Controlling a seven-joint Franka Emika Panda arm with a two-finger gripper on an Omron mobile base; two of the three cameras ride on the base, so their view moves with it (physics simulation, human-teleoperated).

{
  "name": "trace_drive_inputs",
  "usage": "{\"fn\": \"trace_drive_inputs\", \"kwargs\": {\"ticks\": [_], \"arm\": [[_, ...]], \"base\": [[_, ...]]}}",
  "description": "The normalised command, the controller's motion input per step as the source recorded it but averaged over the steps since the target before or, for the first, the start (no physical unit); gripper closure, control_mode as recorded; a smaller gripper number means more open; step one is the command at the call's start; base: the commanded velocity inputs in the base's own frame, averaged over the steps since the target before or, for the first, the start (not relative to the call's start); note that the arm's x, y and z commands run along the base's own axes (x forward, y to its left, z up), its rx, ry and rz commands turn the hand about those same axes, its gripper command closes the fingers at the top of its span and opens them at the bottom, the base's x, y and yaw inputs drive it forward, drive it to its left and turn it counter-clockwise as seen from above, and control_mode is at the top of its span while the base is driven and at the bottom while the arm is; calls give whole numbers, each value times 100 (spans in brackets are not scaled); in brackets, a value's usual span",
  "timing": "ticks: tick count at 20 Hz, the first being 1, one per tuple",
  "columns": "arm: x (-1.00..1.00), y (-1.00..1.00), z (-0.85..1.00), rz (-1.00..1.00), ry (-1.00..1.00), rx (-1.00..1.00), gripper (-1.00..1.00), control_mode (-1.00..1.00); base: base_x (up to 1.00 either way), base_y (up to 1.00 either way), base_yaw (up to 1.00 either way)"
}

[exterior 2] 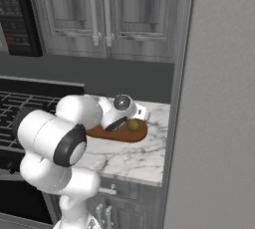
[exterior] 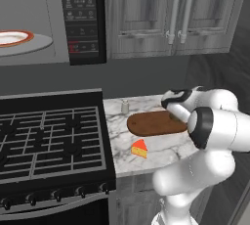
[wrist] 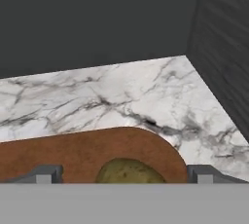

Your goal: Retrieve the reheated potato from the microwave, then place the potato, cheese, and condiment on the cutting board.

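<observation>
Hand view shows the potato (wrist: pixel 127 172) lying on the rounded right end of the cutting board (wrist: pixel 87 152), between the spread fingertips of the gripper (wrist: pixel 124 175), which stands wide open and holds nothing, so the potato looks set down. Left of the board on the marble counter (exterior: pixel 161 146), the condiment (exterior: pixel 125 106) stands near the back edge by the stove (exterior: pixel 49 136) and the cheese (exterior: pixel 139 148) near the front edge, both with open marble around them for approach.
</observation>
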Motion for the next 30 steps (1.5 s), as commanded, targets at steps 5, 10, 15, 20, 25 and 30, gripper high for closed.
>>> {"fn": "trace_drive_inputs", "kwargs": {"ticks": [5, 10, 15, 20, 25, 30], "arm": [[-30, 12, 29, 0, -11, -12, -100, -100], [-28, 14, 43, 0, 0, -10, -100, -100], [-25, 17, 58, 0, 4, -13, -100, -100], [-27, 19, 55, 0, 7, -15, -100, -100], [-29, 12, 54, 0, 22, -8, -100, -100], [-31, 26, 40, 1, 28, 0, -100, -100]], "base": [[0, 0, 0], [0, 0, 0], [0, 0, 0], [0, 0, 0], [0, 0, 0], [0, 0, 0]]}}
